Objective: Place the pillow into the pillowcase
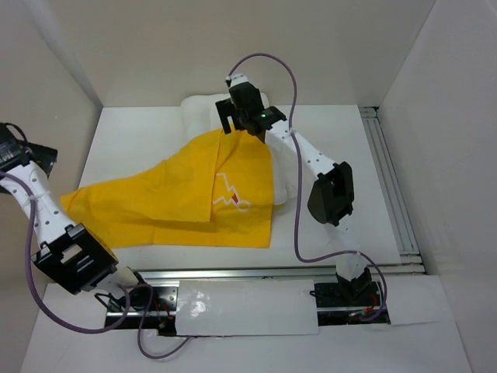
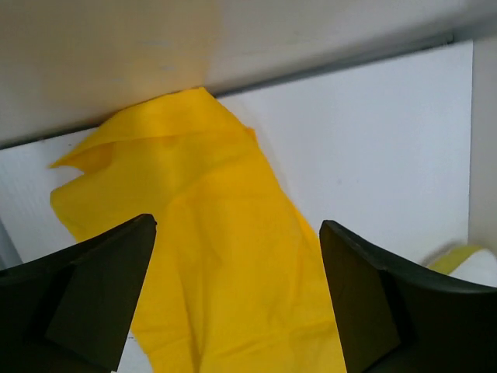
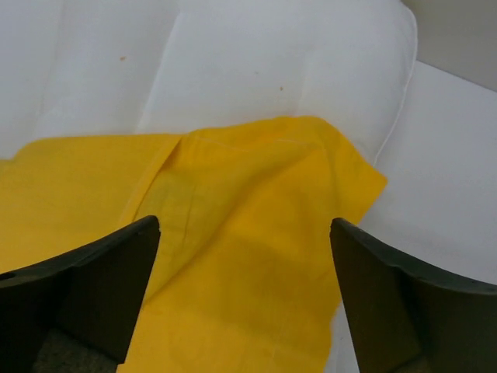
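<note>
At the far left, close to the side wall (image 1: 46,78), the left fingers (image 2: 93,295) stand wide apart with nothing between them. They hang above the left end of the pillowcase (image 1: 155,202), and in the left wrist view the yellow cloth runs under the gap between them, its pointed end reaching the foot of the wall.

The pillowcase lies loose and creased across the middle of the tabletop (image 1: 140,132). It tapers to a point on the left, has a broad straight hem toward the near side, and rises to a corner at the far centre. A white zigzag mark (image 1: 231,196) with a touch of red shows on its right half.

The pillow (image 1: 200,113) lies at the far centre of the tabletop, outside the pillowcase, whose right part is draped over it. White quilting shows beyond the far corner of the cloth and again past its right edge.

The right fingers (image 3: 404,311) are also spread wide and hold nothing. They point down over the pillowcase's far corner, which rests flat on the pillow. A metal rail (image 1: 388,179) runs along the tabletop's right side.
</note>
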You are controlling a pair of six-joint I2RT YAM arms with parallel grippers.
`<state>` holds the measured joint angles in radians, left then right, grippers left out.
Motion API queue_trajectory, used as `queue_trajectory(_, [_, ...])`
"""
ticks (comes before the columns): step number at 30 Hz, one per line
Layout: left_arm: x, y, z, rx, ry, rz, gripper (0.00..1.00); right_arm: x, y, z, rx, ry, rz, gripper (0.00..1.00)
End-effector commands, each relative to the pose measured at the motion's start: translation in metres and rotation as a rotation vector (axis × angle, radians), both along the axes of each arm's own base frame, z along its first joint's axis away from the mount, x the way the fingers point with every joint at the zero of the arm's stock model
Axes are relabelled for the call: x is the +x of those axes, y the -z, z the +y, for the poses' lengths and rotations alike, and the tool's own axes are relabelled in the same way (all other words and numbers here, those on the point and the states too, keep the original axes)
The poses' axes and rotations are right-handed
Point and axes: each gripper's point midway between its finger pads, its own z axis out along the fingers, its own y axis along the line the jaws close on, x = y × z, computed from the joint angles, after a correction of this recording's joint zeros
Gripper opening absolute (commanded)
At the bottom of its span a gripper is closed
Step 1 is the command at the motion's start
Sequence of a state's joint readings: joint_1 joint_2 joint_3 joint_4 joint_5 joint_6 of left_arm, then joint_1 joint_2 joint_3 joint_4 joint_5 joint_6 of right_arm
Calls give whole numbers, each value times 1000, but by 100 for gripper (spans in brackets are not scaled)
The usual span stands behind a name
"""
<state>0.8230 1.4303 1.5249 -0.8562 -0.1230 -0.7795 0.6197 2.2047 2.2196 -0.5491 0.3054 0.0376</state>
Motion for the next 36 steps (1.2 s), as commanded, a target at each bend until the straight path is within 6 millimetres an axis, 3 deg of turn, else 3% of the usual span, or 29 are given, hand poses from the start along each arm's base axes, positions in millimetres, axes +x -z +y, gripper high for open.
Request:
queue_trajectory(1, [52,-23,-37,72,245,-30,100,-3,-73,-19,93,37,-114,100])
queue_trajectory(2, [59,-22,-48,86,286,-17,100,-6,-78,-24,123,50,-108,100])
queue_trajectory(3, [68,-28,-56,123,314,-12,100,-6,-70,-37,127,71,-82,100])
queue_trajectory(4, [88,-33,-91,153,428,-17,100,-14,-86,-47,166,73,-85,100])
queue_trajectory(5, [99,-39,-108,191,490,-21,100,-19,-85,-55,200,92,-55,100])
queue_trajectory(6, [118,-47,-150,238,604,-29,100,-24,-84,-79,217,124,-37,100])
queue_trajectory(8, [133,-51,-200,285,743,-40,100,-35,-73,-105,265,181,25,100])
queue_trajectory(9, [140,-55,-227,326,835,-52,100,-38,-44,-134,253,244,89,100])
queue_trajectory(10, [143,-58,-253,353,894,-63,100,-44,-37,-149,265,285,108,100])
queue_trajectory(11, [140,-53,-312,369,1029,-74,100,-56,-48,-167,292,320,93,100])
queue_trajectory(12, [135,-47,-336,386,1079,-61,100,-67,-15,-197,281,399,159,100])
queue_trajectory(13, [124,-52,-390,406,1199,-107,100,-80,-23,-216,291,429,141,100])
queue_trajectory(15, [105,-48,-432,410,1266,-121,100,-96,-9,-236,320,469,170,100])
queue_trajectory(16, [97,-51,-454,413,1297,-151,100,-108,15,-258,311,519,212,98])
queue_trajectory(17, [76,-48,-497,417,1388,-173,100,-119,12,-263,333,513,210,98])
queue_trajectory(18, [70,-32,-519,431,1435,-144,100,-124,16,-268,345,517,212,97])
queue_trajectory(19, [65,-31,-539,431,1466,-151,100,-135,36,-275,346,531,251,97])
queue_trajectory(21, [52,-32,-577,435,1538,-144,100,-144,37,-268,404,472,258,94])
queue_trajectory(22, [59,-8,-585,461,1491,-66,100,-151,48,-269,416,467,286,94])
queue_trajectory(24, [62,-3,-581,488,1429,20,100,-158,52,-261,444,415,315,93])
queue_trajectory(25, [71,16,-583,460,1385,69,100,-162,55,-259,436,395,323,93])
queue_trajectory(27, [82,29,-581,421,1377,98,100,-166,58,-258,433,383,330,93])
queue_trajectory(31, [90,67,-601,355,1437,138,100,-176,69,-257,418,366,347,93])
queue_trajectory(36, [98,78,-622,300,1443,94,100,-180,73,-251,436,337,356,93])
